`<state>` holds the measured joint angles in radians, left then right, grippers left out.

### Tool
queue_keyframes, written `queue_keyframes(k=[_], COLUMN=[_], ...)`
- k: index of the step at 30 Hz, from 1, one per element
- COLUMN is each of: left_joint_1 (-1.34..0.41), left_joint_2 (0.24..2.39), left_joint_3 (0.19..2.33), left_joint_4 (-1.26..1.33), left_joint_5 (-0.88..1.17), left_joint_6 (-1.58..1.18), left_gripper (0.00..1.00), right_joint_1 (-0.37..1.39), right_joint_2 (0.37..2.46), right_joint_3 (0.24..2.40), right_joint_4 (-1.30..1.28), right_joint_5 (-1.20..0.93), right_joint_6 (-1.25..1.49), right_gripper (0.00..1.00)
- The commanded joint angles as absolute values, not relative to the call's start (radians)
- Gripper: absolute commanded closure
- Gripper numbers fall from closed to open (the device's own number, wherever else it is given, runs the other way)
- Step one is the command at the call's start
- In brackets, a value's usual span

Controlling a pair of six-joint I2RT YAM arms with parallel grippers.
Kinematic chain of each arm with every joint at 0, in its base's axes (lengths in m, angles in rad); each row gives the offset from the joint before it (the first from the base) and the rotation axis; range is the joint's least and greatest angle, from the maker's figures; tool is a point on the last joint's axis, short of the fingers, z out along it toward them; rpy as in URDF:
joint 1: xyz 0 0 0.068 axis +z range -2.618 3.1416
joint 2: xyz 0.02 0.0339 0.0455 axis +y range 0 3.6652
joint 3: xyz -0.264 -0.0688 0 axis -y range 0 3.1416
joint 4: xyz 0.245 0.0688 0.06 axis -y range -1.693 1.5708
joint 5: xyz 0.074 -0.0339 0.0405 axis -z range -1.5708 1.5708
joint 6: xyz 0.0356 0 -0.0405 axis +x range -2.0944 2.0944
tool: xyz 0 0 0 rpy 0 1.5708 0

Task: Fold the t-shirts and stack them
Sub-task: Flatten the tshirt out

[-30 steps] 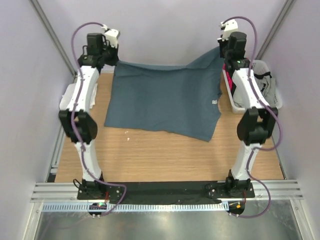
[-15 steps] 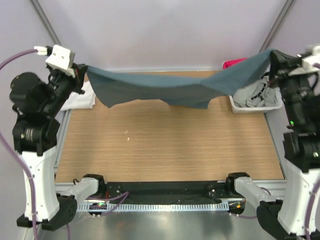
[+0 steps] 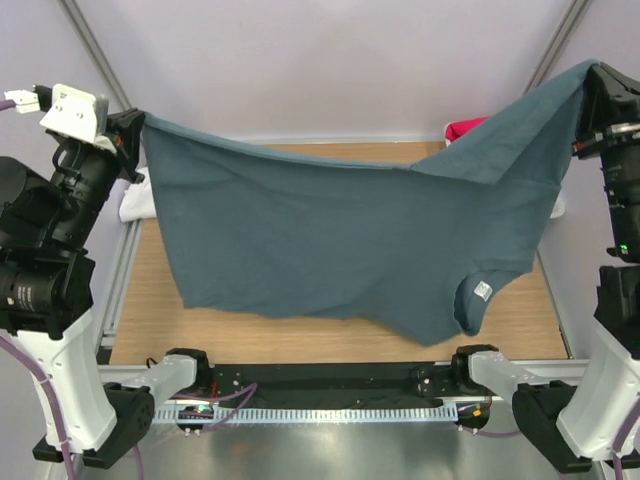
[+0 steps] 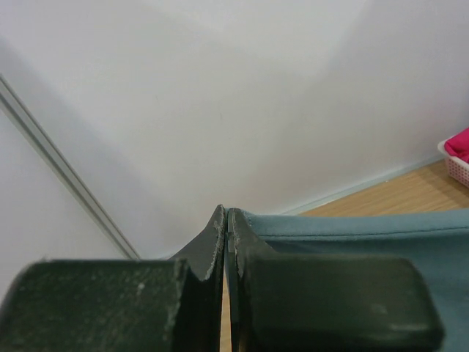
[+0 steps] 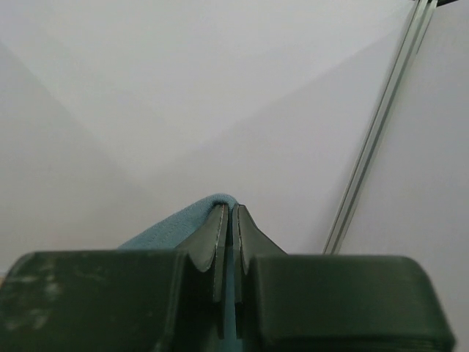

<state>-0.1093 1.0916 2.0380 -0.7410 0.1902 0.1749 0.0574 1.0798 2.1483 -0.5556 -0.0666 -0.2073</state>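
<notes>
Jaws pinched tight, my left gripper (image 4: 223,218) and right gripper (image 5: 227,214) hold the blue tee (image 3: 330,240) spread in air over the table (image 3: 250,335); the white tee (image 3: 134,207) looks folded and lies at its left edge.

White tee (image 3: 134,206) mostly hidden behind raised slate-blue tee (image 3: 330,240).
</notes>
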Motion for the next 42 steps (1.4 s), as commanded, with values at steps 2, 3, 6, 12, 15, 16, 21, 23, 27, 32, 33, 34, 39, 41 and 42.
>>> queue_keyframes(k=[2, 3, 6, 12, 15, 16, 21, 23, 27, 32, 33, 34, 39, 41, 42], left_joint_1=[-0.107, -0.109, -0.109, -0.109, -0.109, -0.109, -0.109, -0.109, -0.109, -0.109, -0.109, -0.109, -0.109, -0.109, -0.109], left_joint_2=[1.167, 1.187, 1.235, 1.414, 1.443, 1.448, 1.401, 1.367, 1.258, 1.177, 1.167, 1.152, 1.134, 1.135, 1.138], left_joint_3=[2.019, 2.004, 2.005, 2.255, 2.307, 2.315, 2.333, 2.310, 2.255, 2.224, 2.226, 2.229, 2.255, 2.260, 2.267], left_joint_4=[-0.670, -0.654, -0.586, -0.600, -0.594, -0.589, -0.581, -0.581, -0.581, -0.586, -0.587, -0.591, -0.603, -0.604, -0.603], left_joint_5=[0.109, 0.094, 0.083, 0.100, 0.106, 0.113, 0.117, 0.118, 0.135, 0.135, 0.130, 0.130, 0.114, 0.110, 0.109], left_joint_6=[0.233, 0.236, 0.253, 0.259, 0.256, 0.252, 0.255, 0.262, 0.261, 0.247, 0.250, 0.253, 0.267, 0.265, 0.265], left_gripper=[1.00, 1.00, 1.00, 1.00, 1.00, 1.00, 1.00, 1.00, 1.00, 1.00, 1.00, 1.00, 1.00, 1.00, 1.00], right_joint_1=[0.058, 0.057, 0.057, 0.055, 0.057, 0.058, 0.057, 0.057, 0.057, 0.057, 0.057, 0.055, 0.055, 0.055, 0.054], right_joint_2=[1.158, 1.172, 1.203, 1.341, 1.353, 1.358, 1.329, 1.312, 1.243, 1.148, 1.138, 1.131, 1.144, 1.152, 1.154], right_joint_3=[2.082, 2.059, 1.980, 2.094, 2.115, 2.128, 2.203, 2.230, 2.230, 2.229, 2.230, 2.247, 2.327, 2.347, 2.347], right_joint_4=[-0.413, -0.358, -0.250, -0.180, -0.150, -0.153, -0.190, -0.213, -0.278, -0.342, -0.354, -0.360, -0.394, -0.390, -0.385], right_joint_5=[-0.055, -0.054, -0.054, -0.071, -0.064, -0.060, -0.041, -0.035, -0.032, -0.028, -0.028, -0.028, -0.025, -0.025, -0.026], right_joint_6=[-0.225, -0.229, -0.224, -0.233, -0.223, -0.215, -0.218, -0.227, -0.230, -0.216, -0.216, -0.216, -0.236, -0.247, -0.253], right_gripper=[0.99, 0.99, 0.99, 0.99, 0.99, 0.99, 0.99, 0.99, 0.99, 0.99, 0.99, 0.99, 0.99, 0.99, 0.99])
